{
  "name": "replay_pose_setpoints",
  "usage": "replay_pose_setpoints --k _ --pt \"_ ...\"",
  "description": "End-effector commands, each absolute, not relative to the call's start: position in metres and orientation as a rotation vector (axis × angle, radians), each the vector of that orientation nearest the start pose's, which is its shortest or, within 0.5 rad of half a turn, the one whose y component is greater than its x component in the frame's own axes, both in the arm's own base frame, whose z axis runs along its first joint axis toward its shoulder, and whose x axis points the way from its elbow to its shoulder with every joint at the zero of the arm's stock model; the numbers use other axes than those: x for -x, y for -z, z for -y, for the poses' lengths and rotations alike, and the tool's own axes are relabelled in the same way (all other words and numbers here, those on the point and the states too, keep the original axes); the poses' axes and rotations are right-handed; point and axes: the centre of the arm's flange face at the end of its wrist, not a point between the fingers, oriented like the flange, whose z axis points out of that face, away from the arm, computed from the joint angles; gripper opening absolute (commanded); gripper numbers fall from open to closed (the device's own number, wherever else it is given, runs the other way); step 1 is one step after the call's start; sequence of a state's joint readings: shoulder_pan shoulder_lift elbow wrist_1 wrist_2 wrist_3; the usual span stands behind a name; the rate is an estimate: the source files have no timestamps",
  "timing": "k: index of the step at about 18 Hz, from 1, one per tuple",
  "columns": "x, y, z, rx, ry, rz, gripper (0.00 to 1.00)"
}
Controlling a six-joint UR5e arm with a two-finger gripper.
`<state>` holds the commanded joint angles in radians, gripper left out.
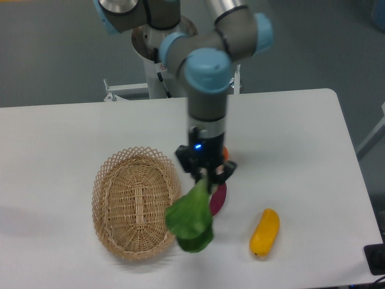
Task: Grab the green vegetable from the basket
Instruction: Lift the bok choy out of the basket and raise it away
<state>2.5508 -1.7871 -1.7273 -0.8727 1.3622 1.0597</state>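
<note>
My gripper (204, 179) is shut on the stalk end of the green vegetable (190, 220), which hangs leaves-down from the jaws. The vegetable is lifted above the table, over the right rim of the basket (105, 205). The oval tan wicker basket sits at the front left of the table, and its inside looks empty. The vegetable's pale stalk is mostly hidden between the fingers.
A purple eggplant-shaped piece (219, 198) lies on the table just right of the vegetable, partly hidden behind it. A small orange thing (225, 153) shows behind the gripper. A yellow elongated fruit (265, 232) lies at the front right. The robot base (157, 42) stands at the back.
</note>
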Motion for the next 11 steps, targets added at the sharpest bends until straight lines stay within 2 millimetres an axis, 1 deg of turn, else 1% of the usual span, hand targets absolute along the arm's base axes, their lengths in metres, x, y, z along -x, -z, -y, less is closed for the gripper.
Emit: replay_pose_setpoints --k 4,8,11 --pt "0.428 -0.383 -0.427 2.805 -0.249 -0.238 0.23" --pt "0.455 -0.380 -0.397 2.820 -0.280 -0.317 0.23" --pt "0.464 -0.378 -0.384 2.832 -0.292 -0.377 0.23"
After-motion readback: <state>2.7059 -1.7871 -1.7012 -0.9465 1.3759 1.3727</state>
